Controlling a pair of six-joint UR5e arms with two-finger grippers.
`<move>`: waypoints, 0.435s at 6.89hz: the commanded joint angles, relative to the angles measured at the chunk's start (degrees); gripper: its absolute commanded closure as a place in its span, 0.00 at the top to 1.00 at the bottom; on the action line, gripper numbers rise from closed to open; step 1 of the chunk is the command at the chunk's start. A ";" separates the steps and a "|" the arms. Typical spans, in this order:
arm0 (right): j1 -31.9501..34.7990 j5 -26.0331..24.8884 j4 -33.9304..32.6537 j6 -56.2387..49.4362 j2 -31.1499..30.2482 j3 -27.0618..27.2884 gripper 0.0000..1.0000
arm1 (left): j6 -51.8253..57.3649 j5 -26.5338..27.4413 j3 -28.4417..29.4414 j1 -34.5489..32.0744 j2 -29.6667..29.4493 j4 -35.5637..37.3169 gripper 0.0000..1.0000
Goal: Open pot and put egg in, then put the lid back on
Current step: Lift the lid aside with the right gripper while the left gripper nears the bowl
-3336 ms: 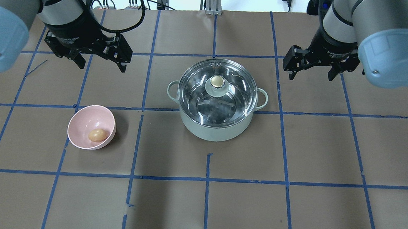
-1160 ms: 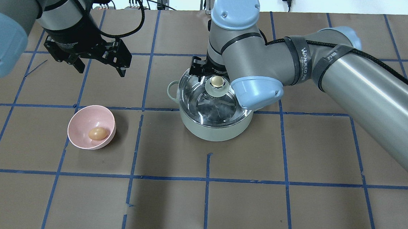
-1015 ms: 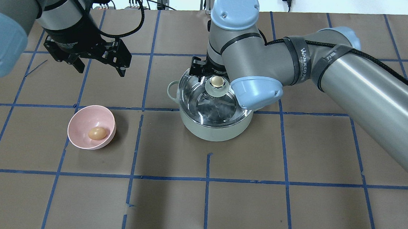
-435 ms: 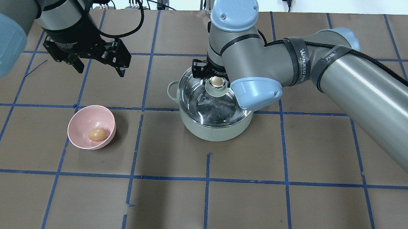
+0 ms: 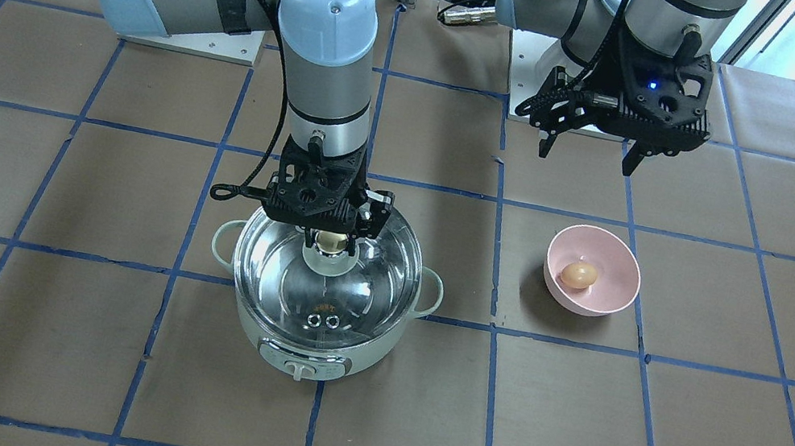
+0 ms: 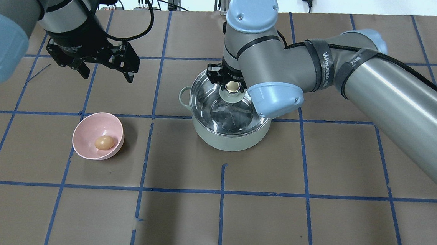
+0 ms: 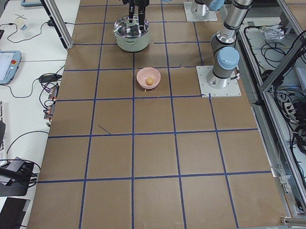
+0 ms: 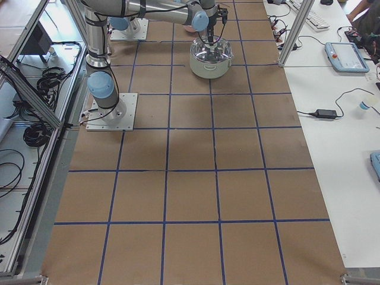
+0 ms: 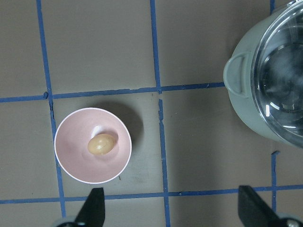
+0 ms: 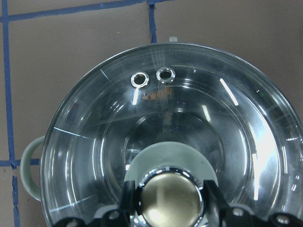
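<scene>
**Right arm** (image 6: 379, 83): extends from the right side to the middle of the table, elbow bent, with the wrist vertical and pointing straight down. **Right gripper** (image 5: 330, 241): set low, with its fingers (image 10: 129, 205) closed against opposite sides of the knob of the lid (image 10: 236, 123). **Left arm** (image 6: 57, 7): held at the far left, with the wrist pointing down and raised well above the table surface. **Left gripper** (image 6: 107, 77): jaws spread wide, holding nothing.

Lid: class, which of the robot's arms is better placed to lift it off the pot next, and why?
Right. The right gripper clasps the knob of the lid, which sits on the pot. The left gripper hangs open above the table, off by the bowl holding the egg.
</scene>
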 commanded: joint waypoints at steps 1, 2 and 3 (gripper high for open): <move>-1.36 -0.15 1.01 -1.73 -1.90 -0.81 0.49 | 0.00 -0.04 -0.02 0.07 0.00 -0.01 1.00; -3.55 -0.15 3.02 -3.05 -3.22 -0.99 0.49 | 0.00 -0.04 -0.02 0.07 0.00 -0.01 1.00; -6.79 0.28 6.43 -5.41 -5.41 -1.60 0.50 | 0.00 -0.04 -0.02 0.07 -0.08 -0.01 1.00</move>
